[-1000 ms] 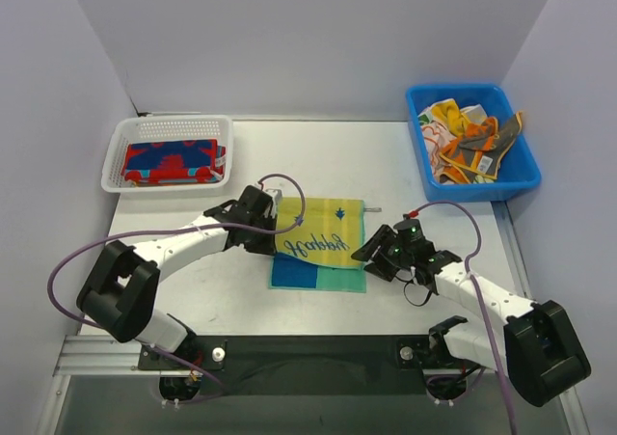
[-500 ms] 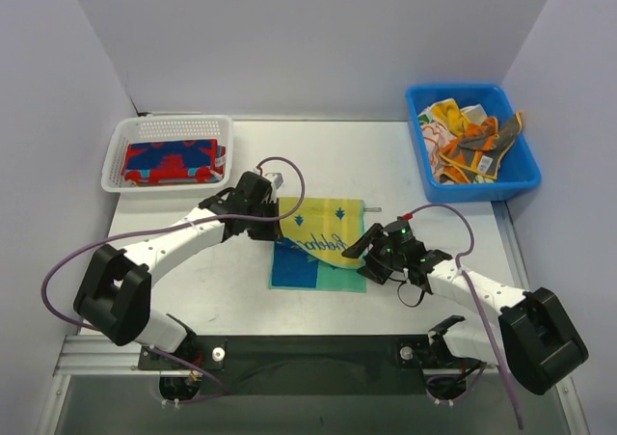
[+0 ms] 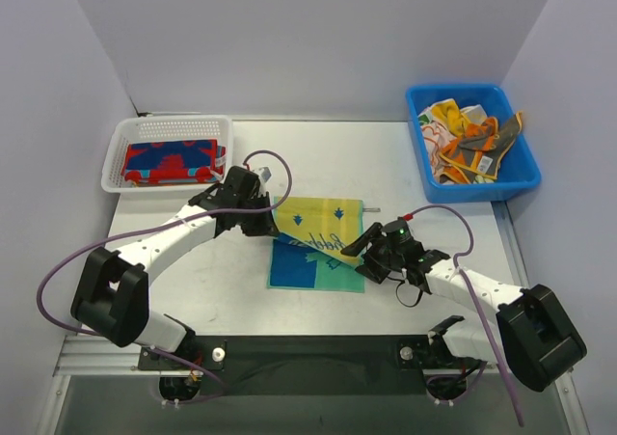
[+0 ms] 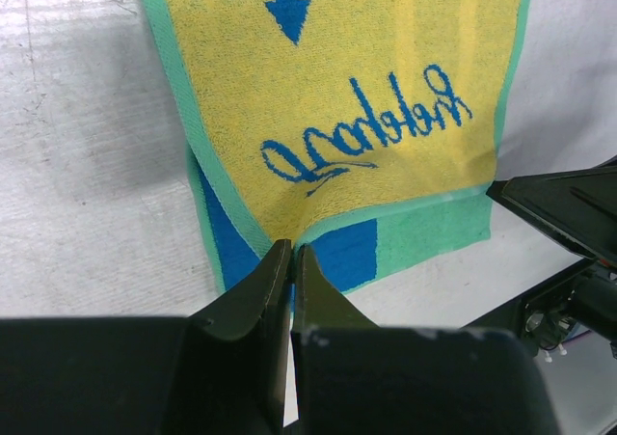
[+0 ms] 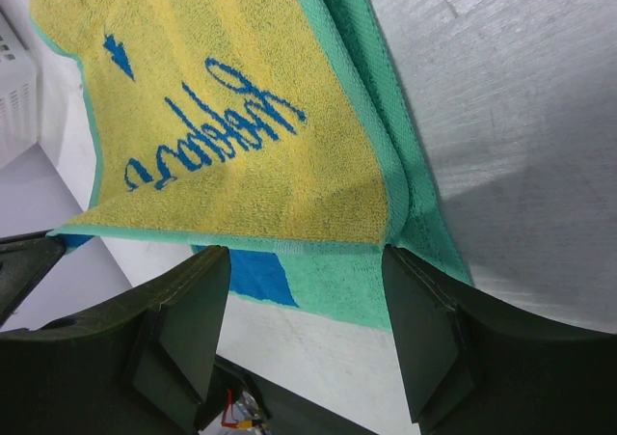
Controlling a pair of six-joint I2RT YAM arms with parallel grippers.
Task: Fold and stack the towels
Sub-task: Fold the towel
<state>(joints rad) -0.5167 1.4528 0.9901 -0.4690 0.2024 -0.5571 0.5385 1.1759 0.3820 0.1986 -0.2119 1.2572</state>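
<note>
A yellow towel (image 3: 318,225) with a teal border and blue script lies partly folded over its teal-and-blue side in the middle of the table. My left gripper (image 3: 272,225) is shut on the left front corner of the yellow upper layer (image 4: 347,97), which puckers up into the closed jaws (image 4: 292,252). My right gripper (image 3: 355,250) stands open at the towel's right front corner, its fingers on either side of the teal edge (image 5: 304,254), gripping nothing. A folded red-and-blue towel (image 3: 172,160) lies in the white basket.
The white mesh basket (image 3: 169,122) stands at the back left. At the back right, a blue bin (image 3: 472,186) holds several crumpled towels (image 3: 468,146). A purple cable loops over each arm. The table's front edge runs just behind the arm bases.
The left gripper has drawn the towel's corner back and to the left, lifting the yellow layer. The right gripper has opened wider and stayed at the towel's right corner.
</note>
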